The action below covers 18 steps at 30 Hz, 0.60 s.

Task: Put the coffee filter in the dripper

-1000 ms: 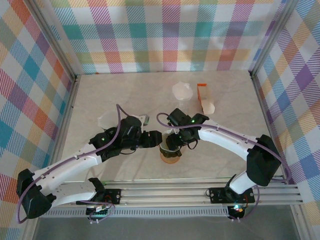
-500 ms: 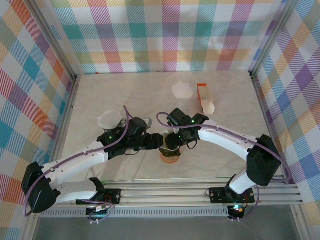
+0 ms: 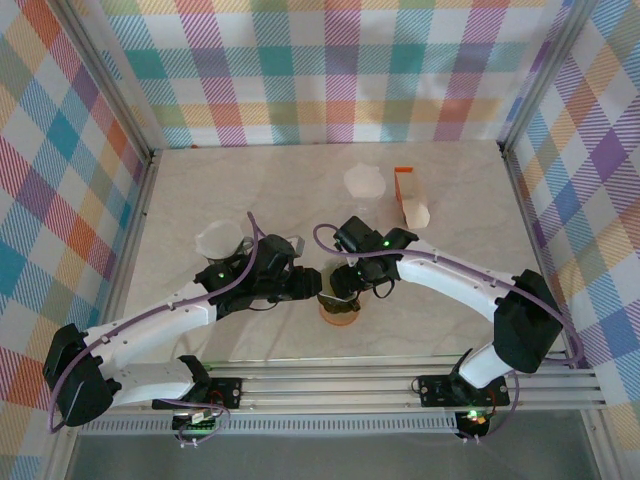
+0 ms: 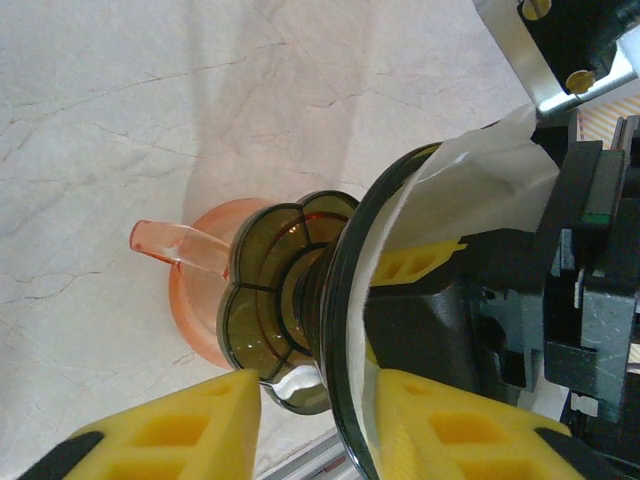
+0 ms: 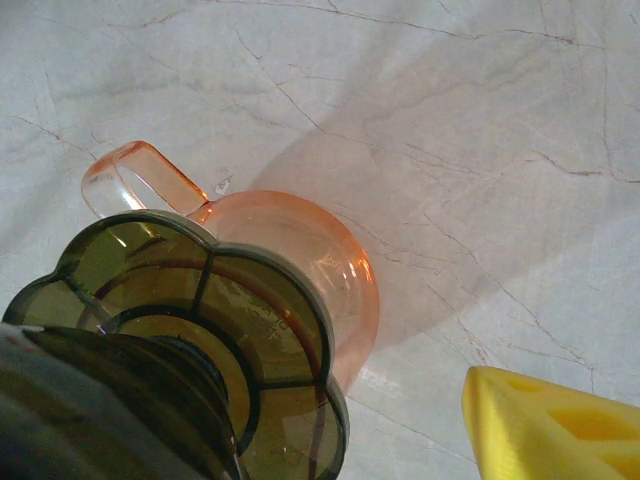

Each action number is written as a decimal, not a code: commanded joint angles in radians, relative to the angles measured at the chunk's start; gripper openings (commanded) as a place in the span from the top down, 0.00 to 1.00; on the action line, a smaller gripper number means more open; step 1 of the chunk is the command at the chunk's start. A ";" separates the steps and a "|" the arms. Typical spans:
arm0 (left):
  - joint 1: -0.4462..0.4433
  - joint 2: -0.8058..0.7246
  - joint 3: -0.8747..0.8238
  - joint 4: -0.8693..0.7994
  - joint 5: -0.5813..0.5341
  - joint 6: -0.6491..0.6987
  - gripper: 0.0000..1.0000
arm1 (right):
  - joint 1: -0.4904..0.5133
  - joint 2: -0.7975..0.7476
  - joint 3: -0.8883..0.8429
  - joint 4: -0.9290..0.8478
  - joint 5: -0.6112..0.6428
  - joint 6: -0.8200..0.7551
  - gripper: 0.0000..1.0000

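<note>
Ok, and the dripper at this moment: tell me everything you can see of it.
The dripper is smoky olive and see-through, plastic by its look: a wide round rim, a narrow neck, a scalloped foot. It stands on a translucent orange mug. White filter paper sits in its cone, and a yellow finger of the right gripper reaches inside. The left gripper's fingers straddle its rim; whether they touch it is unclear.

Bright, diffuse light filled the scene, laying only soft, faint shadows across the pale worktop (image 3: 200, 200). Small glints marked the orange carafe (image 5: 330, 270). Close to the lenses, the rim of the dripper (image 5: 170, 330) and the left tool (image 4: 310, 430) were blurred at the frame edges.
</note>
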 commanded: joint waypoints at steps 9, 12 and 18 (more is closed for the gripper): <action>-0.008 0.007 0.003 -0.012 -0.014 -0.004 0.68 | -0.001 -0.032 -0.026 0.017 0.018 0.025 0.25; -0.010 0.007 0.006 -0.012 -0.015 -0.004 0.68 | -0.002 -0.071 -0.019 0.025 0.019 0.030 0.24; -0.012 0.007 0.006 -0.012 -0.018 -0.003 0.68 | -0.003 -0.150 -0.013 0.001 0.039 0.036 0.24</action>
